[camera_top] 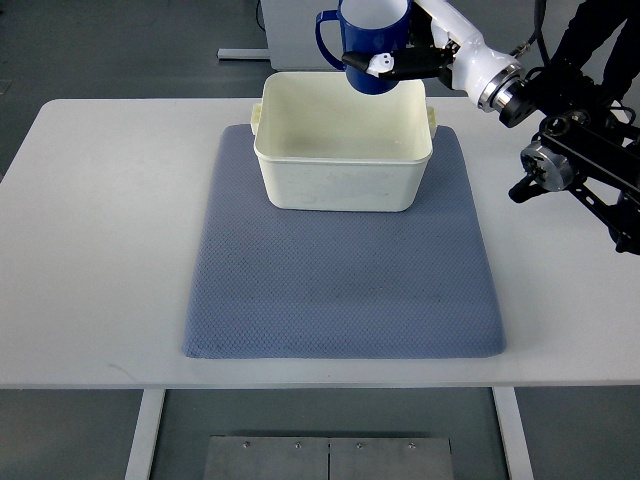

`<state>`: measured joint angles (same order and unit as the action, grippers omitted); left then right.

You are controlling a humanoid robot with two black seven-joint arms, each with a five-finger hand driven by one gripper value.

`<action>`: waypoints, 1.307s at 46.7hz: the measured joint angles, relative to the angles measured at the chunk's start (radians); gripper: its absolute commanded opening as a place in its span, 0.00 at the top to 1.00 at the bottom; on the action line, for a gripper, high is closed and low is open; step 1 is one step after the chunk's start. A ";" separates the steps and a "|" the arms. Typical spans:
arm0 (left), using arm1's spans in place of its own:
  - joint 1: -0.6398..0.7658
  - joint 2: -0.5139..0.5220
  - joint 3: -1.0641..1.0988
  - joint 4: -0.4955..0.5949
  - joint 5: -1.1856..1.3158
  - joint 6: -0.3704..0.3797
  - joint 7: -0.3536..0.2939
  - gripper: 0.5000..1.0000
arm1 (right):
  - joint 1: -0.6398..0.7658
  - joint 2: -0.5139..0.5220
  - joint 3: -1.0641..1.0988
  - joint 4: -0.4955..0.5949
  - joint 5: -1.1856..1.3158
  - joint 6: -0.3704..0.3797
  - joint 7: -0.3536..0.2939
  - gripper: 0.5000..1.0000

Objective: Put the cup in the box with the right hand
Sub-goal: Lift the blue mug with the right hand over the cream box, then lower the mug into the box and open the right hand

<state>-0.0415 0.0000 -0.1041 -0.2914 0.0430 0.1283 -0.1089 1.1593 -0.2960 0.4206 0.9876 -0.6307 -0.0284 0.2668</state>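
The right hand (400,62) comes in from the right edge on a white and black arm, its dark fingers (375,68) clasped around a blue cup (368,45). The cup is upright with its handle pointing left, held in the air over the far rim of the cream plastic box (343,175). The box sits open on the far half of a blue-grey mat (340,290), which lies on the white table (100,230). Only 1 arm shows here.
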 measured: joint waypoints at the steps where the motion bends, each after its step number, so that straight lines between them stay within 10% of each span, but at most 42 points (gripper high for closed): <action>1: 0.000 0.000 0.000 0.000 0.000 0.000 0.000 0.00 | 0.003 0.013 0.000 -0.015 0.000 -0.002 0.000 1.00; 21: 0.000 0.000 0.000 0.000 0.000 0.000 0.000 0.00 | 0.012 0.263 -0.039 -0.362 -0.015 -0.007 0.002 1.00; 55: 0.000 0.000 0.000 0.000 0.000 0.000 0.000 0.00 | -0.032 0.296 -0.081 -0.436 -0.011 -0.026 0.043 1.00; 61: 0.000 0.000 0.000 0.000 0.000 0.000 0.000 0.00 | -0.035 0.296 -0.080 -0.434 -0.009 -0.025 0.043 0.14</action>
<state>-0.0414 0.0000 -0.1041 -0.2915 0.0430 0.1286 -0.1089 1.1245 0.0001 0.3401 0.5532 -0.6398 -0.0538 0.3098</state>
